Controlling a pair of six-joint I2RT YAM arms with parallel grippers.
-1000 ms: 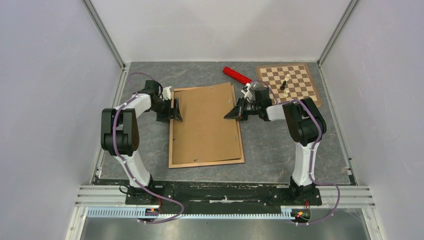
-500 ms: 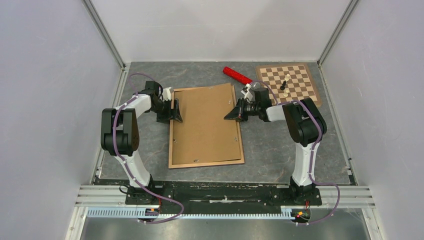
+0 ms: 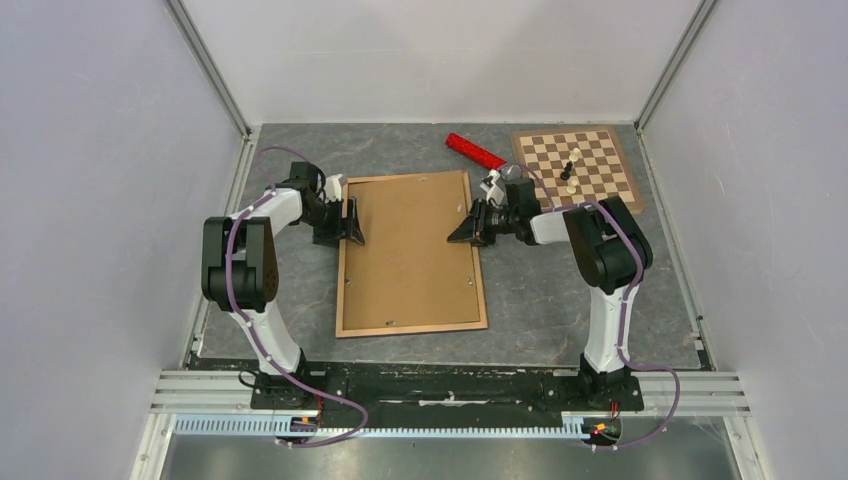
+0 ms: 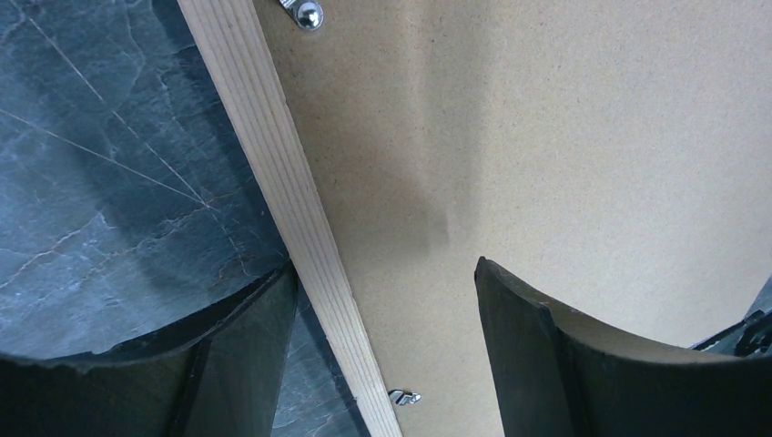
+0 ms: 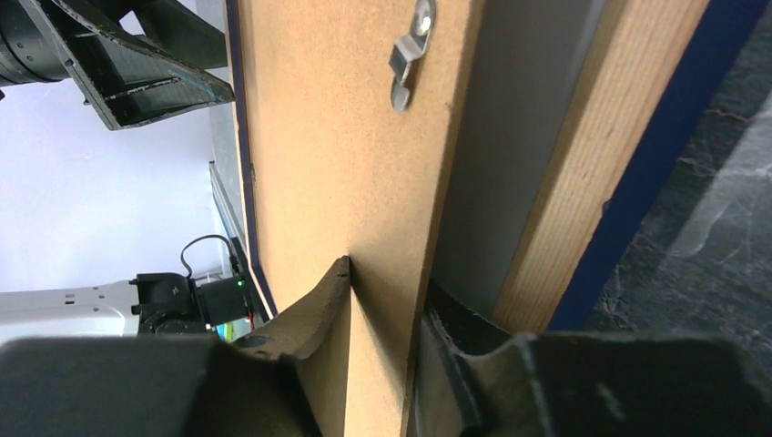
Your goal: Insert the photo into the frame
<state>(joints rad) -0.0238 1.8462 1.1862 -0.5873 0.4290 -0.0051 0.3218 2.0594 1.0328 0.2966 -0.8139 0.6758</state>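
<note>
While the right fingers [image 5: 319,309] closely flank the backing panel's [image 3: 410,260] lifted edge (grip cannot be determined), the left fingers [image 4: 519,319] stand spread astride the frame [image 3: 411,329], mid-worktop [image 3: 560,300]. The photo is not visible. A skewed drop could lodge the panel on the rail.

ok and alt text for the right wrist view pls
The edge of a brown backing panel sits between the right pincer's fingers, a metal clip on its face. Beside it runs the frame's pale wood rail with a blue edge, over dark stone table.
</note>
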